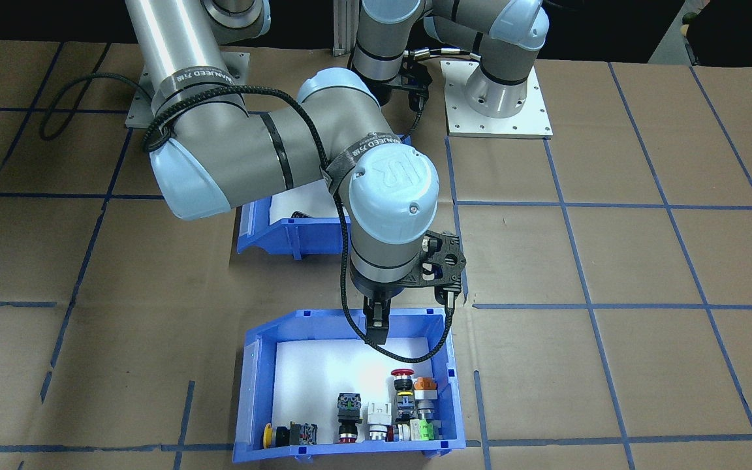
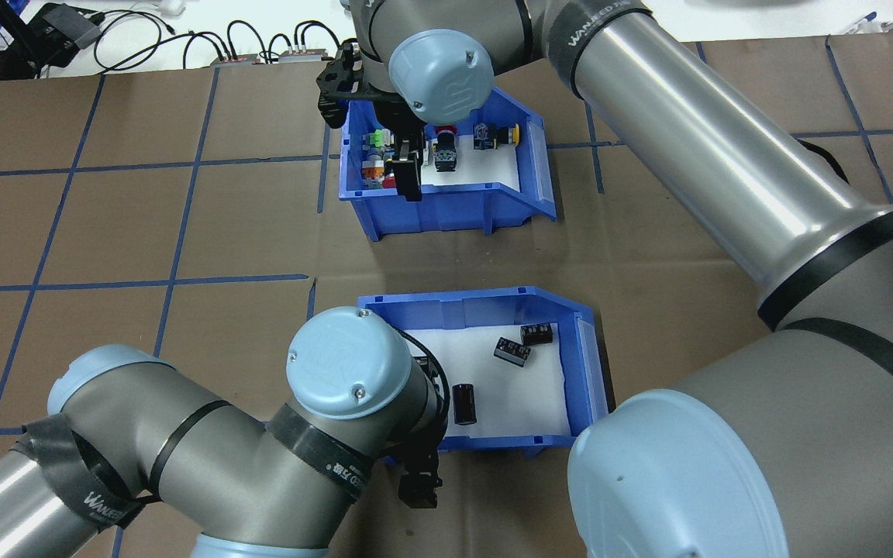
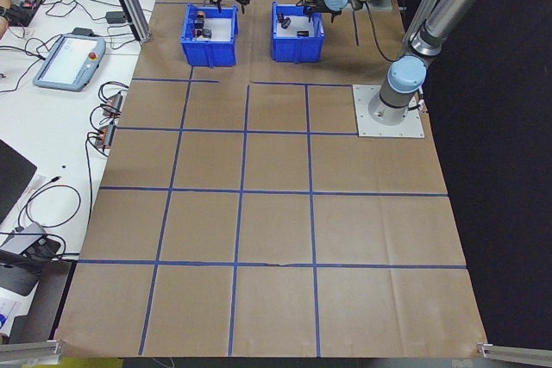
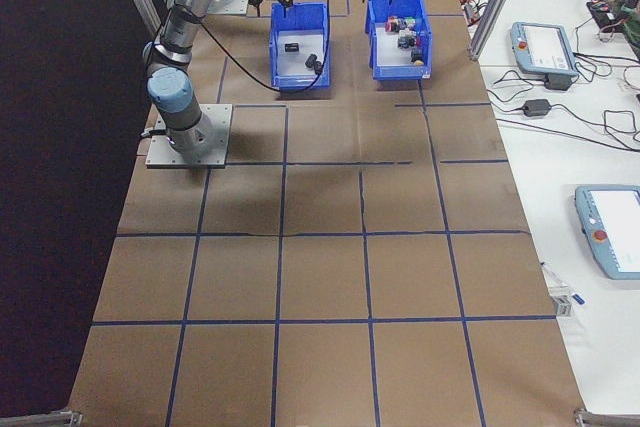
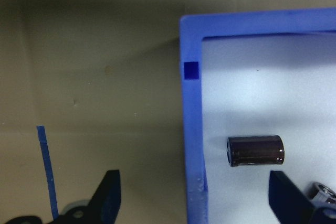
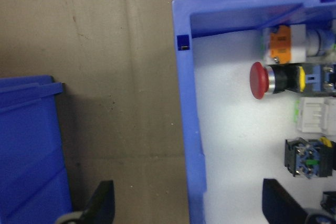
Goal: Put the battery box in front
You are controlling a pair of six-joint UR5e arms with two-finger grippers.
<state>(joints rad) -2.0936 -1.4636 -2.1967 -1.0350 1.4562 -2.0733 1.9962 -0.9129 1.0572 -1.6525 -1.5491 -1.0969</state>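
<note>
The battery box (image 2: 493, 306) sits on the brown surface (image 2: 183, 225) on the robot's side, with the matching blue switch bin (image 2: 446, 209) beyond it, nearer the surface's far edge. The two bins are apart, a strip of bare cardboard between them.

On the battery box's white foam floor lie three dark cylinders: one (image 2: 463, 404) near the wall closest to the robot, and two more (image 2: 512, 351) toward the far right corner. In the left wrist view one cylinder (image 5: 255, 150) lies on its side just inside the blue wall (image 5: 191, 129).

The left tool (image 2: 419, 488) hangs at the box's near wall with its fingers spread wide; in the left wrist view one finger (image 5: 107, 195) is outside the wall over the cardboard and the other is inside, over the foam. It grips nothing.

The right tool (image 1: 377, 329) stands at the near wall of the switch bin, also spread wide, one finger (image 6: 102, 203) outside the wall and one inside, gripping nothing. Inside that bin are a red mushroom button (image 6: 273, 80), an orange-topped switch (image 6: 281, 43) and other push-buttons, gathered along the far side.
</note>
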